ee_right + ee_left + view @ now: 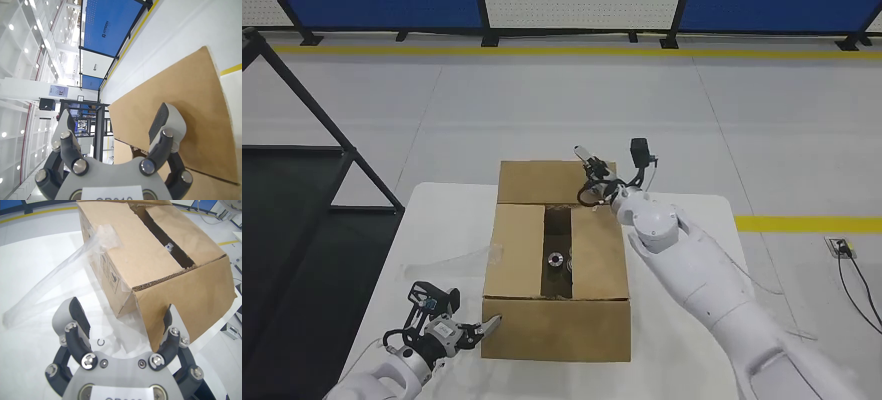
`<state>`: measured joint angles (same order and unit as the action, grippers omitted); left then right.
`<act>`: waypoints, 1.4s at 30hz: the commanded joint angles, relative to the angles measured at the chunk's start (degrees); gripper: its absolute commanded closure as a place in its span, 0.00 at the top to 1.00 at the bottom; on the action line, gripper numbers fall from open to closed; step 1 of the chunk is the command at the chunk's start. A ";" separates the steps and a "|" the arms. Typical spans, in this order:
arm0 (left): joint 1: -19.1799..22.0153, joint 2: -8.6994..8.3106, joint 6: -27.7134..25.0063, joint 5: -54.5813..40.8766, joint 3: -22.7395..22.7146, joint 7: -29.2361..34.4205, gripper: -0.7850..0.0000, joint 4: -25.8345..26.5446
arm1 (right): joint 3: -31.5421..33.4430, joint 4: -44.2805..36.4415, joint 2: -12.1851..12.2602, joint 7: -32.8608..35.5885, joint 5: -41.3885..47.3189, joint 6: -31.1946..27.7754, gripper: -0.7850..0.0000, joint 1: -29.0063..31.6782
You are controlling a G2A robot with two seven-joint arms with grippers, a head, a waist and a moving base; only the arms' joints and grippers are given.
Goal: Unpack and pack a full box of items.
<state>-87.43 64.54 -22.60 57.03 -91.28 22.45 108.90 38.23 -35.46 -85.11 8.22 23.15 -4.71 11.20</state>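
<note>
Stationed at the box (pixel 557 300) mid-worktop (pixel 442 230), top flaps (pixel 517 250) slightly parted. Holding left tool (pixel 122 303) released by its near left corner, right tool (pixel 115 108) released at the far flap (pixel 542 180), likely to fold it back.

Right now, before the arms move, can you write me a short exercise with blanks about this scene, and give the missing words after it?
1. The box stands on a ___ table.
2. The left gripper and the right gripper are both ___, and they hold nothing.
3. The strip that peels away from the box's side is clear ___.

Missing words: white; open; tape.
</note>
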 commanded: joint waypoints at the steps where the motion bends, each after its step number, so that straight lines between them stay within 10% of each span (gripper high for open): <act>1: 0.00 0.00 0.00 0.00 0.00 0.00 1.00 0.00 | -0.53 2.19 -1.19 0.65 0.35 -0.23 1.00 -0.89; 19: 0.00 0.00 0.00 0.00 0.00 0.00 1.00 0.00 | -4.02 15.02 -8.98 7.25 -4.56 2.19 1.00 -6.49; 42: -0.29 -0.14 0.55 6.50 1.20 -1.15 1.00 -0.45 | -1.42 20.56 -10.11 14.63 -9.13 -5.34 1.00 -7.32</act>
<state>-87.69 64.42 -22.17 61.82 -90.46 21.53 108.66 36.63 -14.94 -95.24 22.88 14.16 -9.83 3.90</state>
